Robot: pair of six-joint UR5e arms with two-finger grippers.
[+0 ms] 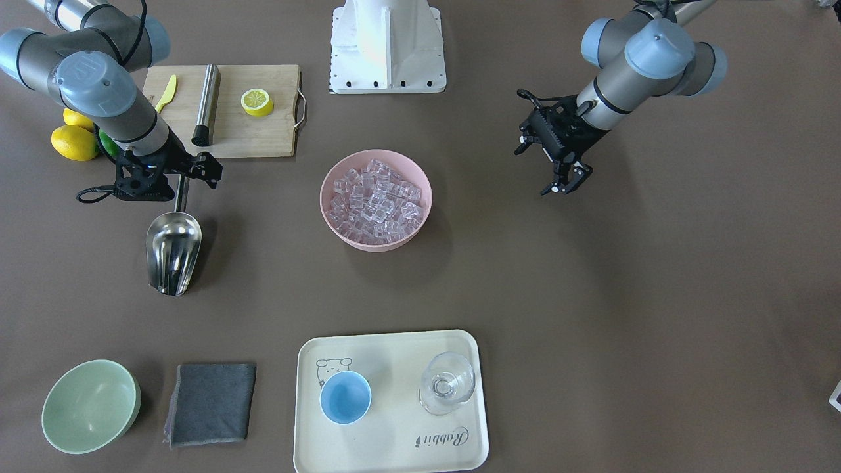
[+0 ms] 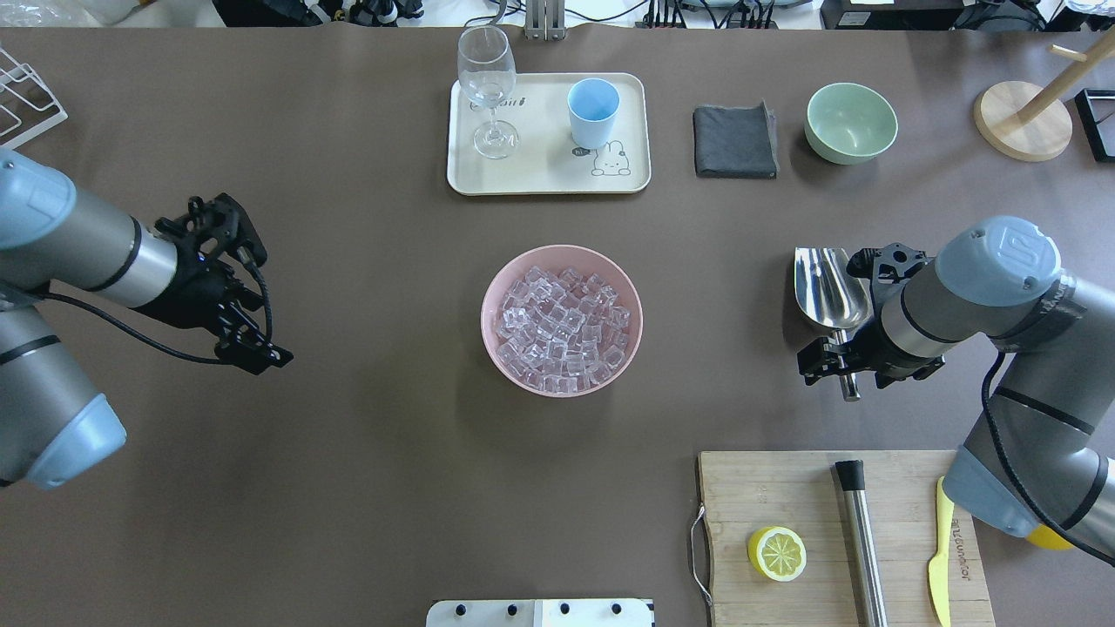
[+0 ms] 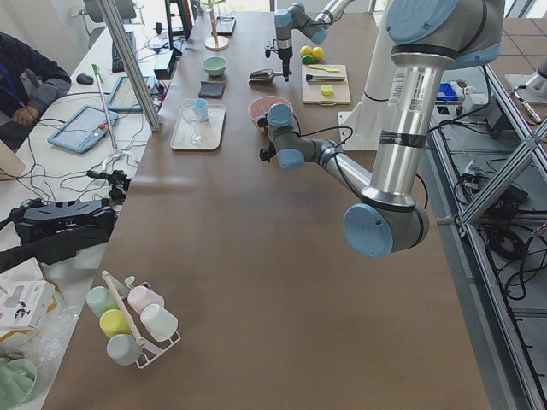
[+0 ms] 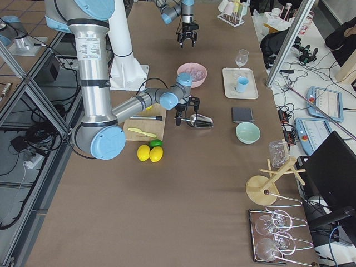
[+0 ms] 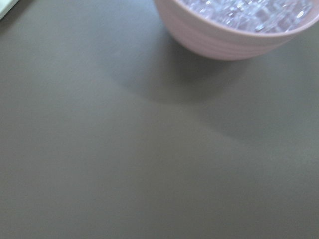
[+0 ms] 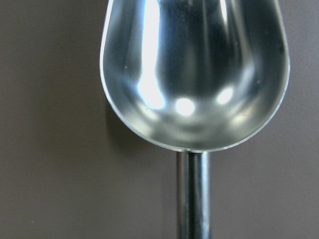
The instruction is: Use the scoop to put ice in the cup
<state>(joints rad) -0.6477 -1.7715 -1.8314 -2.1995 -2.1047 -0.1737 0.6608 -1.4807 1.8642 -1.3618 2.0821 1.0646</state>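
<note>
Right now I'm hovering the right gripper [image 2: 843, 364] over the scoop [image 2: 829, 287] lying on the table's right side, jaws spread either side of its tubular handle. It's stiff, slick steel and probably rolls, so I'm aiming mid-handle. The ice [image 2: 562, 318] is sitting in the central pink bowl [image 1: 376, 244], and the cup [image 2: 593, 111] is standing on the far tray [image 2: 540, 174]. The left gripper [image 1: 566, 182] is hanging with its fingers apart.

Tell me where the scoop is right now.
Overhead view, right side: the scoop sits right of the pink bowl, its handle under the right gripper.
</note>
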